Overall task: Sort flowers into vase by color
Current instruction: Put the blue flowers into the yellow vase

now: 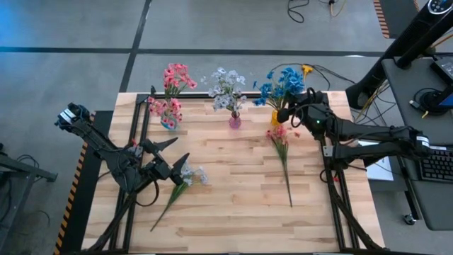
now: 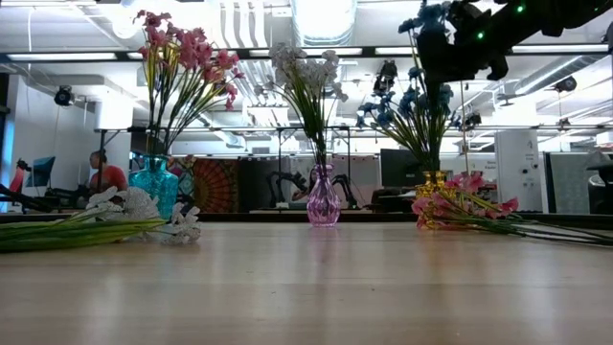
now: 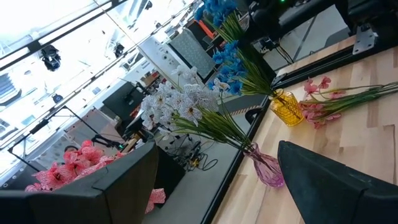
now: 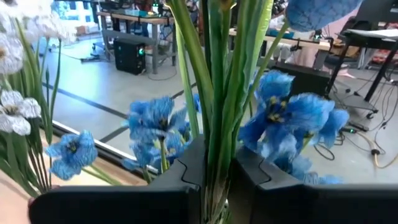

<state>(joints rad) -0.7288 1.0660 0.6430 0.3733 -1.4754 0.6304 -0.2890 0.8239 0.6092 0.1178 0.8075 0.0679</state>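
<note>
My right gripper [image 4: 214, 186] pinches the green stems of the bright blue flower spray [image 1: 283, 83] above the amber glass vase [image 2: 433, 182]. I should lower straight down, stems vertical, before letting go. My left gripper [image 1: 168, 157] waits spread beside the white spray [image 1: 190, 176] lying on the wooden table [image 1: 233, 205].

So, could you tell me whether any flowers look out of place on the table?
Two sprays lie flat instead of standing in vases: a pink spray beside the yellow vase that holds blue flowers, and a white spray by the open left tool. The right tool is shut on the blue stems.
</note>
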